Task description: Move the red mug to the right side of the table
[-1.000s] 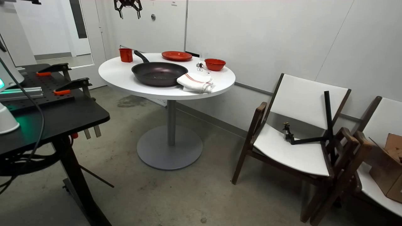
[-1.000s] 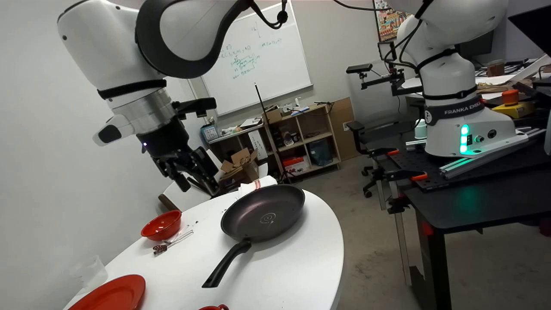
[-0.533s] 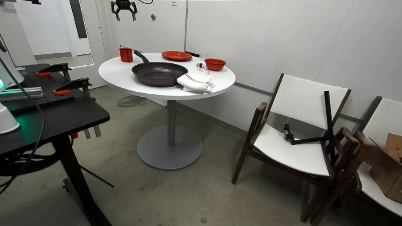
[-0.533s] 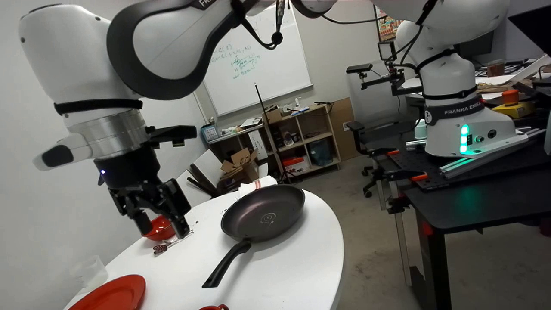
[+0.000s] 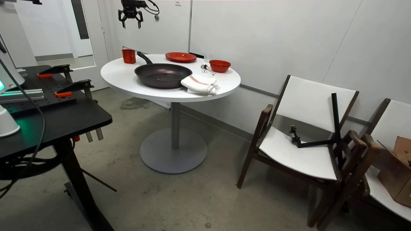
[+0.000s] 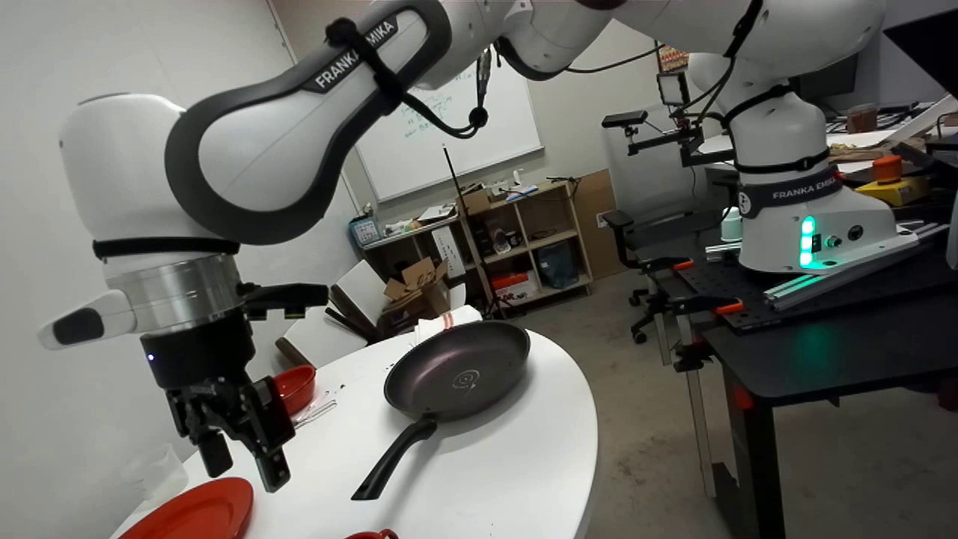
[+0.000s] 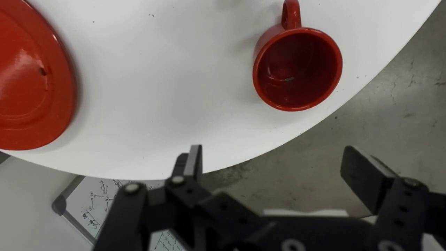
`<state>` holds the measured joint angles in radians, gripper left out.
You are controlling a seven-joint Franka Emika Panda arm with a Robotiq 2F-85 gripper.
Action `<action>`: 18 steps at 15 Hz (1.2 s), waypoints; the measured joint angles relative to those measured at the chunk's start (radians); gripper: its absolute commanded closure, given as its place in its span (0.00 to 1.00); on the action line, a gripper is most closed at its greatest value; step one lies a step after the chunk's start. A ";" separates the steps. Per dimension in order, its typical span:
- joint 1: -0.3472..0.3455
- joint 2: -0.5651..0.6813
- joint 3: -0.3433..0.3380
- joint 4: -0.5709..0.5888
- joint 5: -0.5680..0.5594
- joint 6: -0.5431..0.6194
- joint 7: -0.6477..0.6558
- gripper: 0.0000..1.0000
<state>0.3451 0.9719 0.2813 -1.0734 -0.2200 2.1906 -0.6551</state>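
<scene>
"Two fingers (image 7: 366, 177) of the gripper (image 7: 273, 157) are being held wide apart in the wrist view, so it is being shown as released."

"And where is the red mug (image 7: 298, 69) being seen?"

"It is being borne upright by the round white desk (image 7: 156, 87), close to the curved edge. In the wrist view it is being looked into from above, its handle (image 7: 295, 17) being pointed toward the upper border, and it is being seen apart from the gripper."

"What is being shown from outside?"

"In an exterior view the mug (image 5: 129, 56) is being found on the left part of the desk as framed there, near the black pan (image 5: 163, 75), with the gripper being held higher than either. In an exterior view only a sliver of the mug (image 6: 368, 535) is being caught, at the lower border."

"What else is being carried by the desk?"

"A flat red plate (image 5: 180, 57) is being supported well apart from the mug. A red bowl (image 6: 297, 389) is being partly hidden by the gripper in an exterior view. A striped white towel (image 5: 199, 84) is being rested just beside the pan; whether contact is being made cannot be told."
</scene>
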 measured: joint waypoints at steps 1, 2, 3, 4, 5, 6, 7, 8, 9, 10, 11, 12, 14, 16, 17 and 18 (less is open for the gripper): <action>-0.006 0.023 0.000 0.018 0.013 0.009 -0.008 0.00; -0.014 0.045 0.000 0.035 0.025 0.017 -0.018 0.00; -0.022 0.067 -0.001 0.049 0.035 0.025 -0.026 0.00; -0.031 0.086 -0.001 0.064 0.042 0.028 -0.034 0.00; -0.039 0.105 -0.001 0.079 0.048 0.031 -0.041 0.00; -0.045 0.123 -0.001 0.093 0.053 0.031 -0.046 0.00; -0.049 0.140 -0.001 0.108 0.059 0.031 -0.050 0.00; -0.051 0.156 -0.001 0.122 0.065 0.031 -0.053 0.00; -0.051 0.172 -0.001 0.136 0.071 0.031 -0.055 0.00; -0.050 0.187 0.000 0.149 0.075 0.031 -0.055 0.00; -0.047 0.201 0.000 0.163 0.079 0.031 -0.056 0.00; -0.044 0.215 0.001 0.175 0.082 0.031 -0.056 0.00; -0.038 0.242 0.003 0.197 0.087 0.030 -0.056 0.00; -0.036 0.262 0.011 0.211 0.087 0.030 -0.056 0.00; -0.036 0.269 0.013 0.213 0.087 0.030 -0.056 0.00; -0.036 0.274 0.014 0.215 0.087 0.030 -0.056 0.00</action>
<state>0.3093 1.2463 0.2954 -0.8586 -0.1332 2.2208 -0.7109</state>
